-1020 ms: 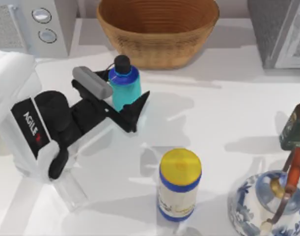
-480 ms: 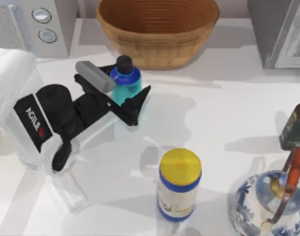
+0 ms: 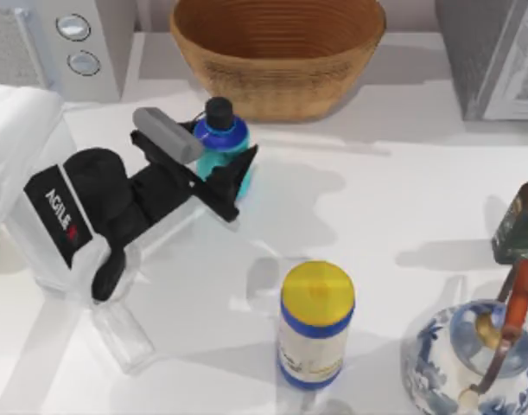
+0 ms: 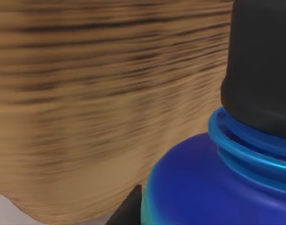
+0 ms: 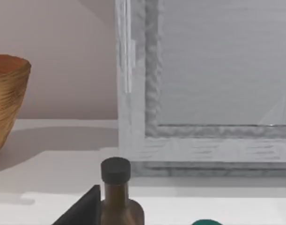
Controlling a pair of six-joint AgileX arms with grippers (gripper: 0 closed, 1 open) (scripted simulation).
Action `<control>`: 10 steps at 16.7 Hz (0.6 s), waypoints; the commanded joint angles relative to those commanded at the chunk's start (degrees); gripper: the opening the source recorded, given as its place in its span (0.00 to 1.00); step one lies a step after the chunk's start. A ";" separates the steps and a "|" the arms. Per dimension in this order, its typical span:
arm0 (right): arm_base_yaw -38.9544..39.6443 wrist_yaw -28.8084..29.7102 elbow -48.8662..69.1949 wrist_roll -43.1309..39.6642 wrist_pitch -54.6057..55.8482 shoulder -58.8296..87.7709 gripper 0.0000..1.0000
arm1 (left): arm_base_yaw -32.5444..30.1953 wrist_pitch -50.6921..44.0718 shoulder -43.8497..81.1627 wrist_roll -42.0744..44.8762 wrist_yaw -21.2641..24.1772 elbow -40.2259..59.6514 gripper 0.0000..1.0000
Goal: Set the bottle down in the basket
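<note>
Two arms serve this table, and your left one is doing the work. Nearest you in the top view stand a yellow-lidded white canister point(image 3: 316, 324) and, at the right, a blue-and-white teapot point(image 3: 471, 359), with a dark green oil bottle point(image 3: 516, 223) just beyond it. None of these belongs to the task.

Moving farther back, the left gripper point(image 3: 219, 170) reaches in from the table's left side. Its dark fingers are closed around the lower cyan body of the bottle point(image 3: 221, 138), one on each side. The bottle stands upright, long axis vertical, black cap on top. Whether it has left the table surface cannot be told.

Farther still, directly behind the bottle and slightly to the table's right, sits the basket point(image 3: 278, 82), close but not touching. In the left wrist view, the basket's woven wall point(image 4: 100, 108) rises well above the bottle's cap point(image 4: 260, 61). That is the relation to mind: the bottle must likely go up over the rim before it travels back into the bowl.

The right wrist view looks past the oil bottle's neck point(image 5: 115, 187) toward a grey panel.
</note>
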 joint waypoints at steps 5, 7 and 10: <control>0.00 0.00 0.00 0.00 0.00 0.00 1.00 | 0.00 0.00 0.00 0.00 0.00 0.00 0.00; 0.00 0.00 0.00 0.00 0.00 0.00 1.00 | 0.00 0.00 0.00 0.00 0.00 0.00 0.00; 0.00 0.00 0.00 0.00 0.00 0.00 1.00 | 0.00 0.00 0.00 0.00 0.00 0.00 0.00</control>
